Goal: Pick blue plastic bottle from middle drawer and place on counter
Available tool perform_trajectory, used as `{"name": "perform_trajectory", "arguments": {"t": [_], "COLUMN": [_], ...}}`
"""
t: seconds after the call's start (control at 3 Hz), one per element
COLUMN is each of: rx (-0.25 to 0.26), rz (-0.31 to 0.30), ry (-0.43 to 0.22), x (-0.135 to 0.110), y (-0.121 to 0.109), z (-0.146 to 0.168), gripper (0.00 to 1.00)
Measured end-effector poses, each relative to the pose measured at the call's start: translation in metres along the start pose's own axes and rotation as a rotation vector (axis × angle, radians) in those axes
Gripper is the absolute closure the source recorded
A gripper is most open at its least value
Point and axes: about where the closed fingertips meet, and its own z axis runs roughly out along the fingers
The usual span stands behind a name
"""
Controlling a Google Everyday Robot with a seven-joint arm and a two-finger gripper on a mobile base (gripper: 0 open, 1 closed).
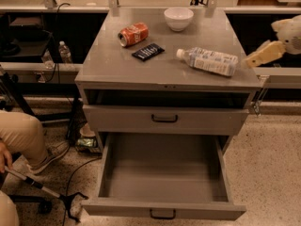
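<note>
Gripper (264, 55) hovers just off the counter's (141, 74) right edge, apparently empty; spread or closed, I cannot tell. Bottle (209, 60) lies sideways on the counter, so placing seems done; next, simply back away.

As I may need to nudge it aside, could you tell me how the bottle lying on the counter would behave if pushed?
The blue plastic bottle lies on its side on the counter, so it would probably roll. Its thin clear plastic suggests it is light and may dent. The gripper hangs just past its base end, seemingly apart.
</note>
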Motion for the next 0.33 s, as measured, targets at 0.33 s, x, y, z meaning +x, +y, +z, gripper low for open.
{"name": "perform_trajectory", "arguments": {"t": [0.33], "rx": [0.092], "rz": [0.045], "ry": [-0.042], "x": [0.0226], "y": [-0.0104], "z": [-0.0323], "gripper": [0.00]}}
